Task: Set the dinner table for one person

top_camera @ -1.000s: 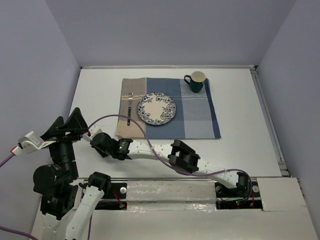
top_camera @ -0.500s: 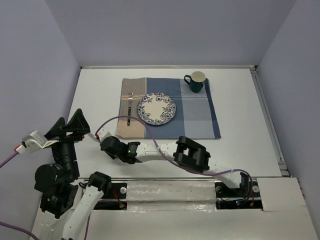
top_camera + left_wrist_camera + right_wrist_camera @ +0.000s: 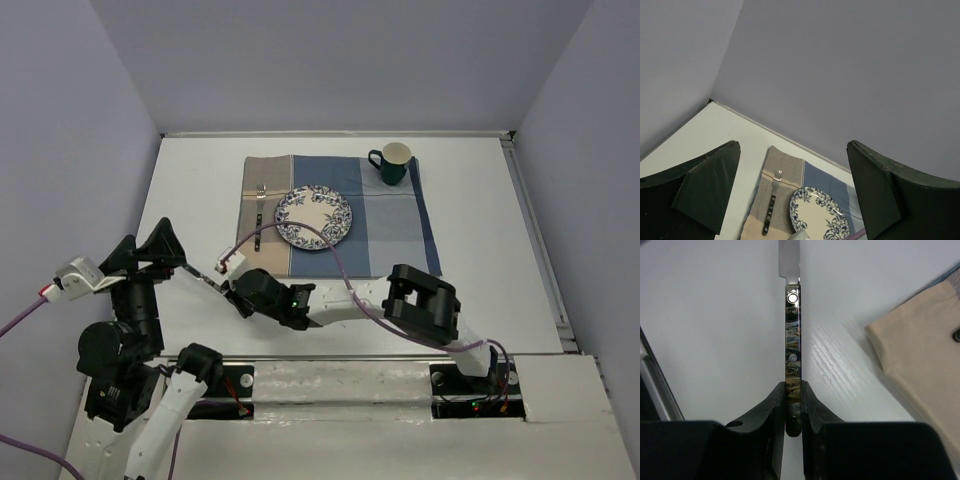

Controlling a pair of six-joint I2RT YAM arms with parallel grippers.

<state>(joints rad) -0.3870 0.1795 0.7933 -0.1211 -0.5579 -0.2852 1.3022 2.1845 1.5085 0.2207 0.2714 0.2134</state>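
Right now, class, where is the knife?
In the right wrist view, the knife is clamped by its handle in the right gripper, over the bare white dinner table just left of the placemat's tan near corner.

The right end effector (image 3: 793,388) closes tighter on the knife (image 3: 792,335) handle and slides from the lower left toward the centre of the top view.

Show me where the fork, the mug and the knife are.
fork (image 3: 771,204), left wrist view, upper part of its dark handle.
mug (image 3: 391,166), top view, dark outer wall below the rim.
knife (image 3: 792,330), right wrist view, marbled handle between the two rivets.
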